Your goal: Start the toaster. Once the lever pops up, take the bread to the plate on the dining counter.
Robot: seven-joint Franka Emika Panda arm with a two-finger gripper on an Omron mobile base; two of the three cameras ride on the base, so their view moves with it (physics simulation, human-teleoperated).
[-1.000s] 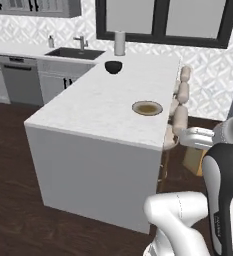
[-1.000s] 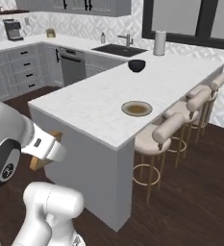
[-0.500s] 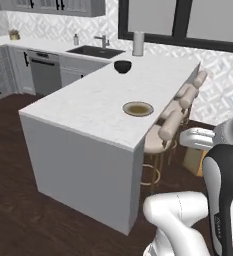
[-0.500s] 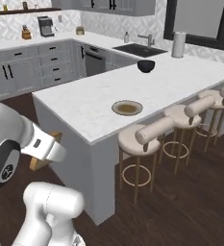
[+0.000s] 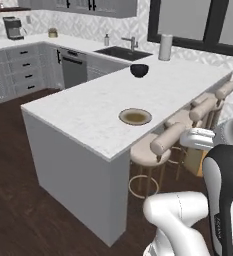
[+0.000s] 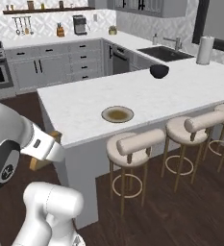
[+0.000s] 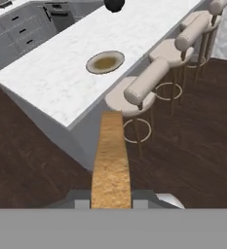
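My gripper point(image 7: 111, 199) is shut on the bread point(image 7: 110, 155), a thin orange-brown slice that sticks out edge-on toward the dining counter point(image 7: 51, 78). The plate point(image 7: 104, 62), beige-rimmed with a brown centre, lies on that white marble slab, ahead of and above the bread's tip in the hand view. From the base, the plate point(image 5: 135, 116) point(image 6: 117, 114) sits near the stool side of the dining counter point(image 5: 78, 112) point(image 6: 75, 103). The white hand holds the bread point(image 6: 55, 137) point(image 5: 193, 162) low, short of the counter's near end. The toaster is out of view.
Beige stools point(image 5: 164, 140) point(image 6: 132, 143) line the counter's near side, close to the hand. A dark bowl point(image 5: 139, 70) and a paper towel roll point(image 5: 165, 47) stand at the far end. Grey cabinets point(image 6: 51, 67) and a sink point(image 5: 124, 51) lie behind. Dark wood floor point(image 7: 193, 146) surrounds the island.
The whole picture has shifted, so the base has moved: the island now lies more across the views, with more of the back cabinets showing. The grip on the bread is unchanged.
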